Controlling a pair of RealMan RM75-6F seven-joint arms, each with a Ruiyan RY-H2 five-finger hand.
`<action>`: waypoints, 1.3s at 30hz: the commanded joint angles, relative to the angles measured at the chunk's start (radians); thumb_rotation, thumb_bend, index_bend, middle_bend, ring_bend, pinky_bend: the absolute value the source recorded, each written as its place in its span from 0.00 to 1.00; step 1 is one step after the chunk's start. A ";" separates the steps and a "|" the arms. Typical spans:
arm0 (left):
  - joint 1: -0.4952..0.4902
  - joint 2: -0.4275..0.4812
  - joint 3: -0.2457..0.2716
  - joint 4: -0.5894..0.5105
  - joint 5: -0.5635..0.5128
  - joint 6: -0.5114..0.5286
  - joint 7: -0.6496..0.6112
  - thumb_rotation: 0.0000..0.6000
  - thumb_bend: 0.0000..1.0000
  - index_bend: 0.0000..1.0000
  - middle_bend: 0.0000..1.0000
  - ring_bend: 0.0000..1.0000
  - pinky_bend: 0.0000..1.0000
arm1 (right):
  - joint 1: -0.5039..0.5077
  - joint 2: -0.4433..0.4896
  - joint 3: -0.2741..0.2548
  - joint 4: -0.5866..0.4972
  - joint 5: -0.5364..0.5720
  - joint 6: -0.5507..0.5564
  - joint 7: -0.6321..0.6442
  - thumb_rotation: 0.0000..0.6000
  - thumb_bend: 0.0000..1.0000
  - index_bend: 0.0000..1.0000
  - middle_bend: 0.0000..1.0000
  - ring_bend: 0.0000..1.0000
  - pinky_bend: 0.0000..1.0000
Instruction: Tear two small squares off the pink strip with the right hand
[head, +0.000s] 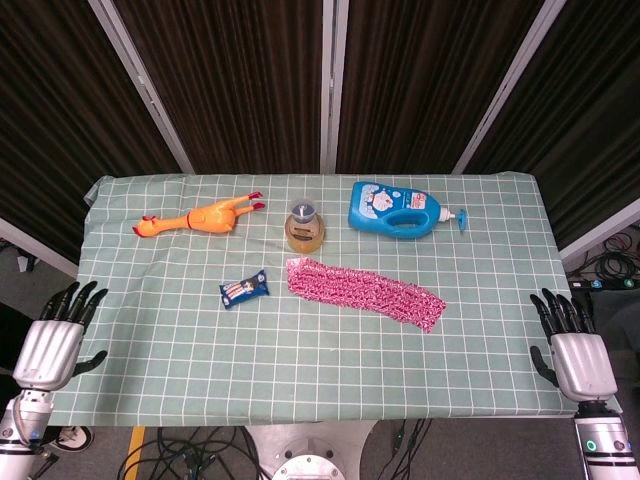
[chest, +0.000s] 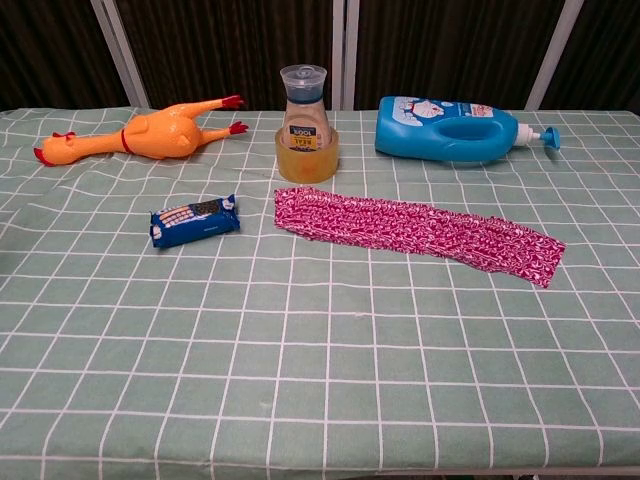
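Note:
The pink strip (head: 364, 291) lies flat across the middle of the green checked tablecloth, running from upper left down to the right; the chest view shows the pink strip (chest: 415, 230) whole, with nothing touching it. My right hand (head: 573, 342) hovers at the table's front right corner, fingers spread, holding nothing, well to the right of the strip's end. My left hand (head: 58, 334) is off the front left corner, fingers apart and empty. Neither hand shows in the chest view.
A rubber chicken (head: 200, 217) lies at the back left. A small jar (head: 305, 226) stands just behind the strip's left end, a blue detergent bottle (head: 398, 209) lies behind its right half, and a blue snack packet (head: 244, 289) sits to its left.

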 joint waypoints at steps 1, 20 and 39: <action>0.001 0.002 0.000 -0.001 -0.004 -0.003 -0.004 1.00 0.14 0.10 0.05 0.01 0.14 | -0.001 0.005 0.001 -0.008 0.002 0.002 -0.003 1.00 0.33 0.00 0.00 0.00 0.00; -0.004 0.005 0.003 0.002 -0.032 -0.031 -0.020 1.00 0.14 0.10 0.05 0.01 0.14 | 0.001 0.017 0.000 -0.037 -0.014 0.012 -0.065 1.00 0.81 0.00 0.00 0.00 0.00; -0.011 0.015 0.002 -0.013 -0.041 -0.041 -0.006 1.00 0.14 0.10 0.05 0.01 0.14 | 0.026 0.042 -0.018 -0.070 -0.030 -0.040 -0.071 1.00 1.00 0.19 0.64 0.62 0.62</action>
